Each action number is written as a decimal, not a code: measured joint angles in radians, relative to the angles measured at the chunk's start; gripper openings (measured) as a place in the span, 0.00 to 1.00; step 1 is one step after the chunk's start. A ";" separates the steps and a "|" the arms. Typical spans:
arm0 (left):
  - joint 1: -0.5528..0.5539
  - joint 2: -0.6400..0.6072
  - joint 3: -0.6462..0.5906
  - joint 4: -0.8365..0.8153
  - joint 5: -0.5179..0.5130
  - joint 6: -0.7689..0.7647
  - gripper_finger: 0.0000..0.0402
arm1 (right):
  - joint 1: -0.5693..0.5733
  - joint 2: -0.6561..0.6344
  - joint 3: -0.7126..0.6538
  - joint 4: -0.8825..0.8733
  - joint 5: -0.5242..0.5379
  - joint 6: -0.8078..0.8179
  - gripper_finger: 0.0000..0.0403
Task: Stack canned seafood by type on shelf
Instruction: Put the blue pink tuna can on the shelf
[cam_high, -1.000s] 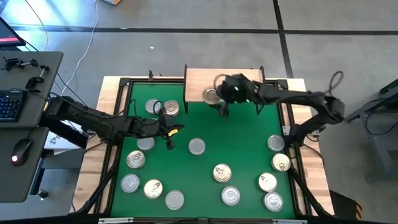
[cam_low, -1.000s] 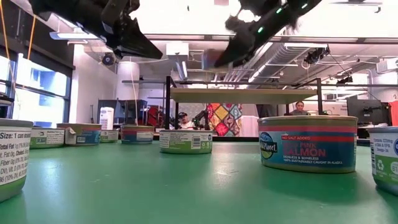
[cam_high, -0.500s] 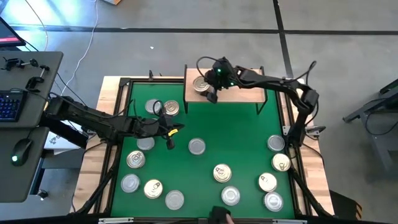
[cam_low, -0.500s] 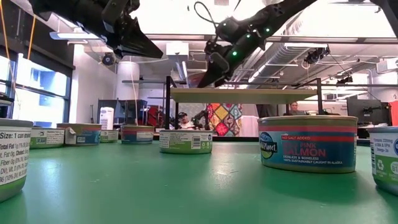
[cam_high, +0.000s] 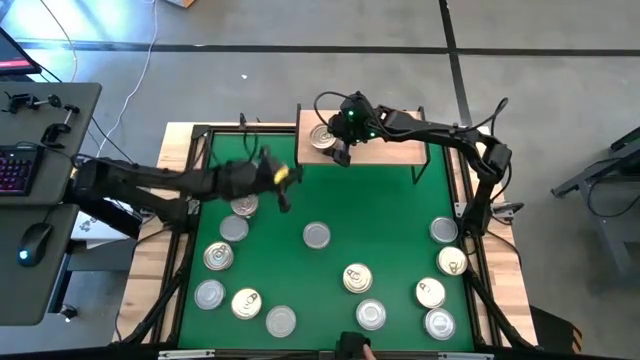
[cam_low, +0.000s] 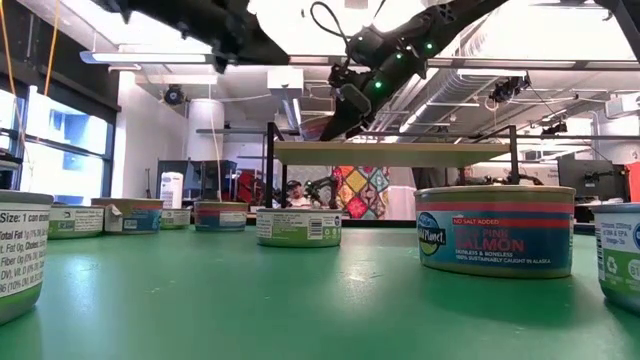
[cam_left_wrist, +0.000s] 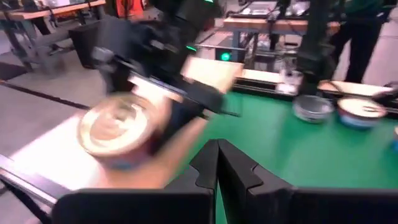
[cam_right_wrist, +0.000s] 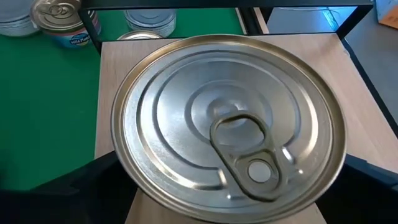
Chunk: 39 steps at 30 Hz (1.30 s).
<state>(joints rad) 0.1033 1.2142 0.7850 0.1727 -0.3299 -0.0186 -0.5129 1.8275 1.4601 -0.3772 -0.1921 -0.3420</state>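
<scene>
While the right gripper (cam_high: 328, 143) is hanging over the left end of the shelf (cam_high: 385, 139), its fingers are standing wide apart on either side of a gold-lidded tin (cam_high: 321, 137). That tin is sitting flat on the wood board, pull tab up, and in the right wrist view the tin (cam_right_wrist: 229, 152) is filling the space between the dark fingers; whether the pads are touching its wall cannot be told. Beyond the tin, in that same view, the green mat (cam_right_wrist: 50, 106) is lying below the board with more tins (cam_right_wrist: 62, 22) on it.

Over the mat near the shelf's left front corner, the left gripper (cam_high: 283, 185) is hanging in the air with its fingers (cam_left_wrist: 219, 168) pressed together and nothing between them. Just beside it, a silver-lidded tin (cam_high: 243, 205) is resting on the mat.

Farther out from both grippers, the other tins are lying scattered on the mat (cam_high: 390, 220): a group at its left side (cam_high: 219, 256), one near the middle (cam_high: 317, 235), and a group along its right and front edges (cam_high: 431, 292). Seen from table height, the shelf (cam_low: 395, 153) is standing behind the mat on black legs, with a salmon tin (cam_low: 495, 230) in the foreground.
</scene>
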 joint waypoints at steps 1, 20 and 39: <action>0.048 0.019 0.029 -0.009 0.046 0.016 0.00 | 0.000 0.000 0.000 0.000 0.000 0.000 0.99; 0.445 0.518 0.487 -0.291 0.495 0.075 0.00 | -0.001 0.000 -0.003 -0.011 -0.018 -0.019 0.99; 0.462 0.519 0.485 -0.297 0.337 0.075 0.00 | 0.010 -0.074 0.103 -0.267 0.172 0.035 0.99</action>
<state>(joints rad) 0.5648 1.7332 1.2702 -0.1241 0.0067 0.0566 -0.5030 1.7535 1.5633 -0.6438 -0.0199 -0.3073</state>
